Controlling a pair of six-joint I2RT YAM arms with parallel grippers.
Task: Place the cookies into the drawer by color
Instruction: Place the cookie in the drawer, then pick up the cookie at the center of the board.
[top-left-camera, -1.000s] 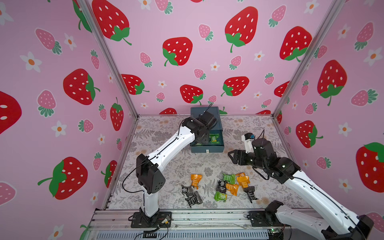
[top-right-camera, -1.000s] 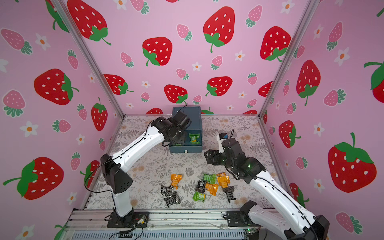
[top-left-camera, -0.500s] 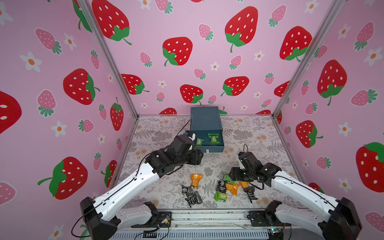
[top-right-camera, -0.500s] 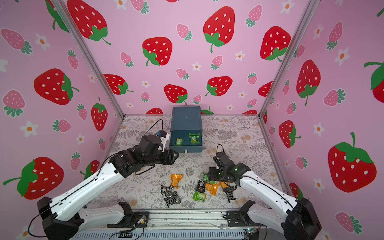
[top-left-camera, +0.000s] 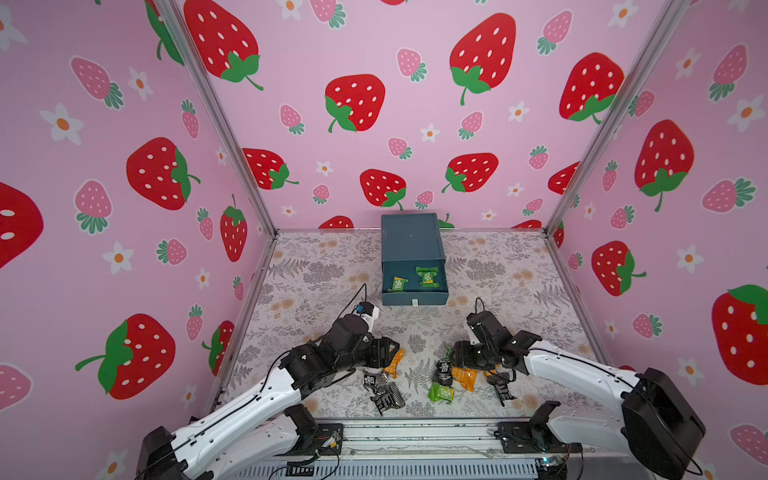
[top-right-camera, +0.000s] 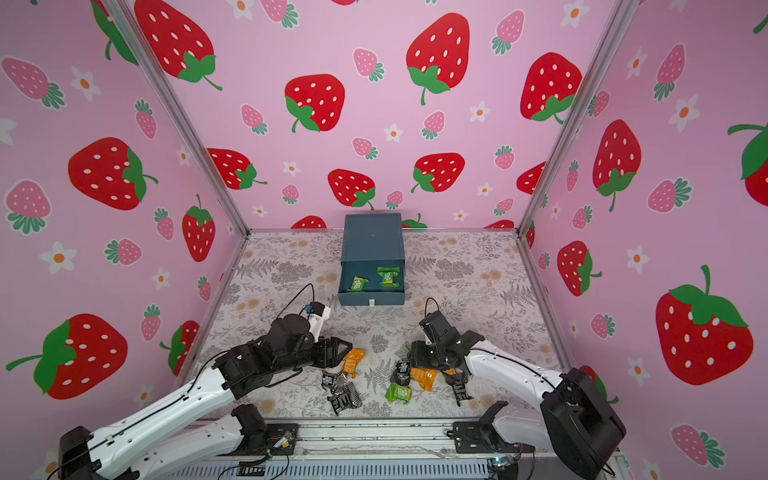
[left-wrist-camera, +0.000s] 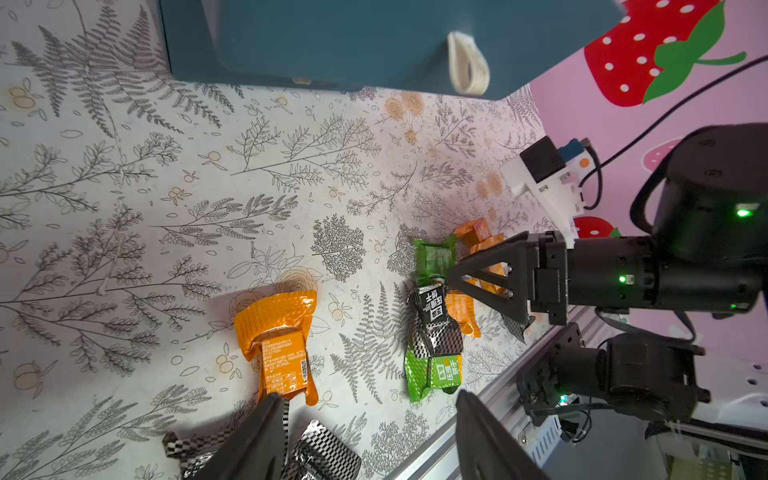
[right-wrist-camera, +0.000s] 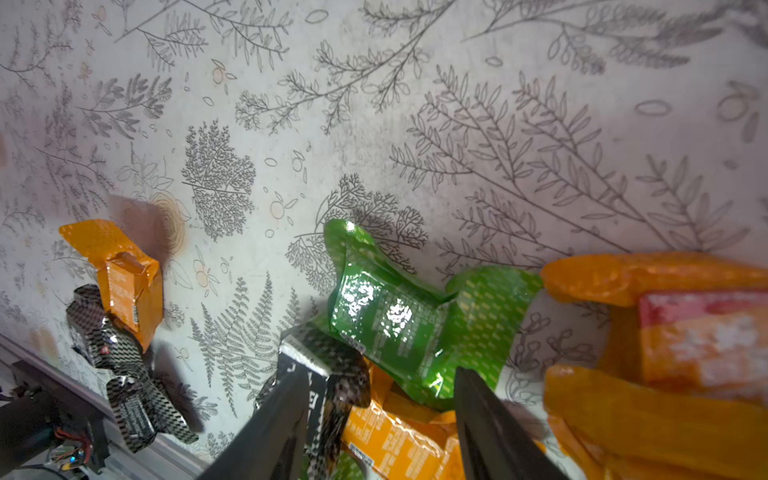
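In a top view's upper centre, the teal cabinet's top drawer (top-left-camera: 415, 297) is pulled out, green cookies (top-left-camera: 428, 276) laid inside. Presumably to add to them, the right gripper (right-wrist-camera: 378, 374) is spread, unclamped, astride another green cookie (right-wrist-camera: 395, 316); the left gripper (left-wrist-camera: 368, 395) is held open beside an orange cookie (left-wrist-camera: 278, 345).

Worktop (top-left-camera: 316, 266): pale sheet, grey fern print with orange blooms. Teal drawer cabinet (top-left-camera: 410, 237) stands mid far edge, one drawer out toward the near edge. Loose cookies sit close to the near edge in two clusters. Left of centre: orange packet (top-left-camera: 392, 361) touching black checkered packets (top-left-camera: 384, 392). Right of centre: black packet (top-left-camera: 444, 371), second orange packet (top-left-camera: 464, 377) and green packet (top-left-camera: 440, 392) heaped together.
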